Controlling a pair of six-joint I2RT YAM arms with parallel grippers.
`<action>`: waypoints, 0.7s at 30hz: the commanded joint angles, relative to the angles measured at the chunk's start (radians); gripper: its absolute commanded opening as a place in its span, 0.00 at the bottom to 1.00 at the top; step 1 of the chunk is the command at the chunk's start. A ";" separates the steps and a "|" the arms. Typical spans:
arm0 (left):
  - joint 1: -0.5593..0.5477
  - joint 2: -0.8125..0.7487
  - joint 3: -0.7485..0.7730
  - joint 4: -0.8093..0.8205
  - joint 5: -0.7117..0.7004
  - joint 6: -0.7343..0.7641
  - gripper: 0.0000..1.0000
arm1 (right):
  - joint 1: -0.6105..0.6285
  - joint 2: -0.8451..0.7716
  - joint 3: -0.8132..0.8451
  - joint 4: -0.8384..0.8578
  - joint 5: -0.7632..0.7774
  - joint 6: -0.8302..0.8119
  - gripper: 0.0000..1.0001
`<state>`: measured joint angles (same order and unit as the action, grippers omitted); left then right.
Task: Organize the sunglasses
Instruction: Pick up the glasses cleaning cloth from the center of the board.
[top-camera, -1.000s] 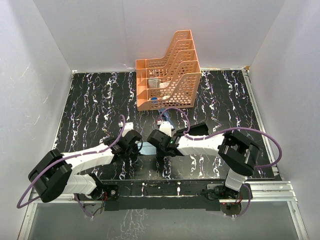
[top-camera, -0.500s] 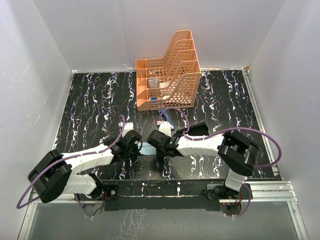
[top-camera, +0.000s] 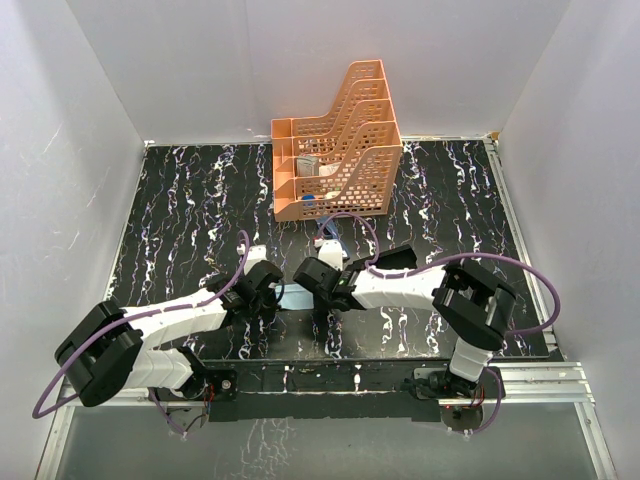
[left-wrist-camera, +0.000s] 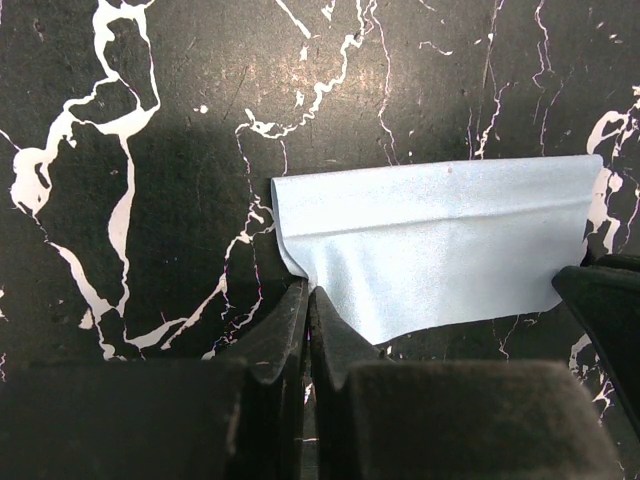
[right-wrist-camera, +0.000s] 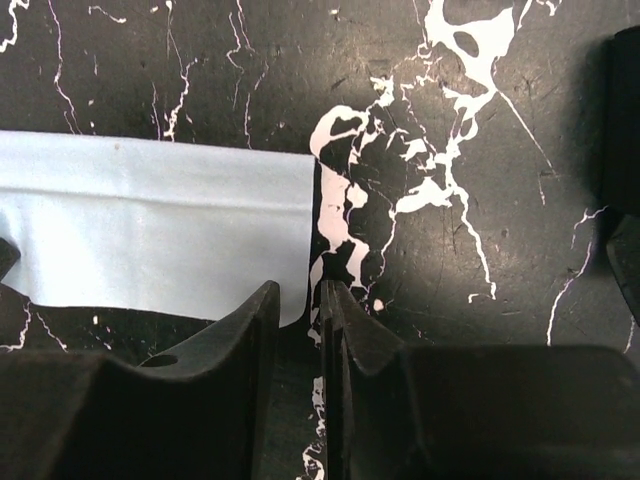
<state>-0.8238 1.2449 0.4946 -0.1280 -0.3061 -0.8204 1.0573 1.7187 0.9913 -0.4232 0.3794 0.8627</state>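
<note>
A pale blue cloth (top-camera: 295, 296) lies flat on the black marbled table between my two grippers. My left gripper (top-camera: 270, 292) is shut on the cloth's near left corner (left-wrist-camera: 308, 290); the cloth (left-wrist-camera: 440, 250) shows a crease there. My right gripper (top-camera: 318, 290) stands at the cloth's near right corner (right-wrist-camera: 300, 295), jaws a narrow gap apart, the corner of the cloth (right-wrist-camera: 160, 230) at their mouth. The blue-framed sunglasses (top-camera: 327, 240) lie just behind the right gripper. A black oblong case (top-camera: 397, 259) lies beside the right arm.
An orange tiered file organizer (top-camera: 335, 150) stands at the back centre with small items in its slots. White walls close in three sides. Purple cables loop over both arms. A metal rail runs along the near edge.
My right gripper has shifted slightly left toward the cloth's corner. The left arm and the cloth have barely moved.
</note>
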 joint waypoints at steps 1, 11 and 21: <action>-0.008 0.000 -0.030 -0.066 0.060 -0.006 0.00 | -0.004 0.074 0.006 -0.046 0.024 -0.007 0.21; -0.007 -0.004 -0.033 -0.064 0.060 -0.006 0.00 | 0.025 0.105 0.021 -0.083 0.023 -0.038 0.21; -0.008 -0.006 -0.027 -0.068 0.056 -0.006 0.00 | 0.051 0.134 0.021 -0.093 0.007 -0.040 0.19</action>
<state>-0.8238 1.2400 0.4900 -0.1234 -0.3038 -0.8227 1.0931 1.7679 1.0389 -0.4431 0.4446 0.8146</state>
